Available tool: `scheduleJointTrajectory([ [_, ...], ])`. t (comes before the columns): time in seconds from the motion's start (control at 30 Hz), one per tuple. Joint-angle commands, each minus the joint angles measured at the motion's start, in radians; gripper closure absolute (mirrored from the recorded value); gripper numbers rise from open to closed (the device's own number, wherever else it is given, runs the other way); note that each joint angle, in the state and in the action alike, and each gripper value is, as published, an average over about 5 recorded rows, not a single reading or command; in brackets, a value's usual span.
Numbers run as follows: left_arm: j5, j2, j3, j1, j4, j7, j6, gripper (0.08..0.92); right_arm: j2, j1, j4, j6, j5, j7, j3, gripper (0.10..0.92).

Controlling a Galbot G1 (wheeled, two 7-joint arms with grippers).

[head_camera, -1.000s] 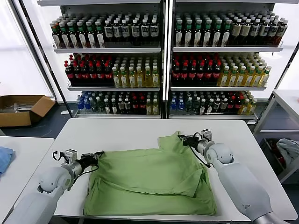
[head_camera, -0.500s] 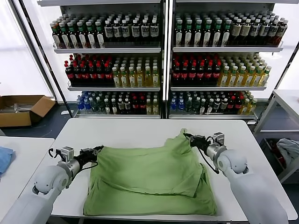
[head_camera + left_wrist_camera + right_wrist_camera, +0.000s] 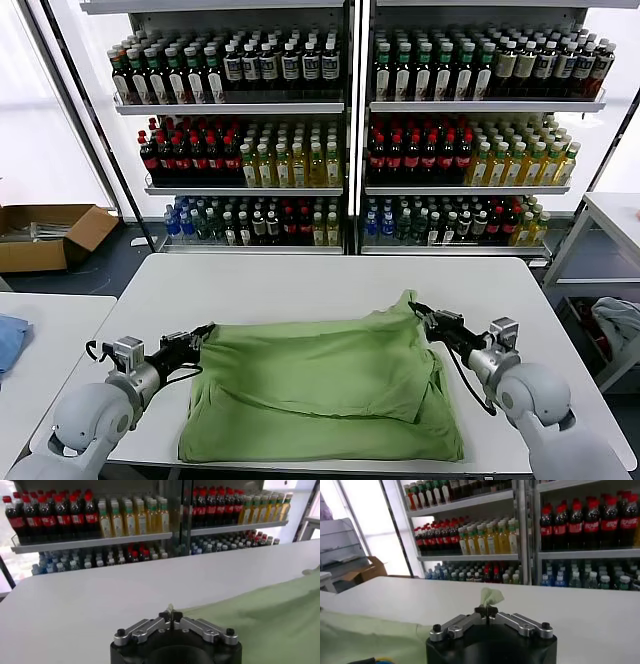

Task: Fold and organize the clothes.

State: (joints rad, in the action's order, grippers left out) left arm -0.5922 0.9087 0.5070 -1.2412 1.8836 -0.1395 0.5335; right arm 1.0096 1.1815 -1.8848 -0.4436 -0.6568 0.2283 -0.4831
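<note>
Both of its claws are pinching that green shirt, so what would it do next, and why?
Probably draw both corners further toward itself. The left gripper and right gripper each pinch a far corner of the polo shirt, whose far part already lies doubled over the near part without reaching the near hem.

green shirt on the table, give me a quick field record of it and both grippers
item: light green soft fabric shirt, partly folded, lying on the white table
left gripper: shut on the shirt's left edge
right gripper: shut on the shirt's raised far right corner
background: shelves of bottled drinks beyond the table
side items: brown cardboard box on the floor at left
</note>
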Motion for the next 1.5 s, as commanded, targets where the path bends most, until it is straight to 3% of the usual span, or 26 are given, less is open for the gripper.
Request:
scheduleJointTrajectory([
  [0.03,0.036,0.019,0.126,-0.258,0.166,0.002,-0.007,0.908,0.048,0.348,-0.191,0.031,0.013,0.011,-0.187,0.92],
  [0.4,0.165,0.094,0.16,-0.433,0.188,-0.046,-0.057,0.908,0.122,0.585,-0.25,0.108,0.106,0.04,-0.226,0.92],
  [0.67,0.262,0.113,0.164,-0.456,0.187,-0.082,-0.08,0.896,0.12,0.544,-0.232,0.13,0.155,0.029,-0.254,0.904],
  [0.97,0.221,0.098,0.315,-0.466,0.254,-0.009,-0.092,0.664,0.062,0.434,-0.163,0.231,0.01,0.02,-0.479,0.664],
  [1.17,0.183,0.196,0.302,-0.505,0.323,0.091,-0.145,0.491,0.075,0.432,-0.123,0.278,-0.051,0.022,-0.581,0.49],
  [1.33,0.184,0.311,0.186,-0.504,0.292,0.183,-0.192,0.344,0.104,0.463,-0.1,0.309,-0.036,0.026,-0.589,0.343],
  [1.5,0.221,0.367,0.091,-0.489,0.248,0.226,-0.208,0.212,0.118,0.471,-0.09,0.319,-0.014,0.031,-0.58,0.228],
])
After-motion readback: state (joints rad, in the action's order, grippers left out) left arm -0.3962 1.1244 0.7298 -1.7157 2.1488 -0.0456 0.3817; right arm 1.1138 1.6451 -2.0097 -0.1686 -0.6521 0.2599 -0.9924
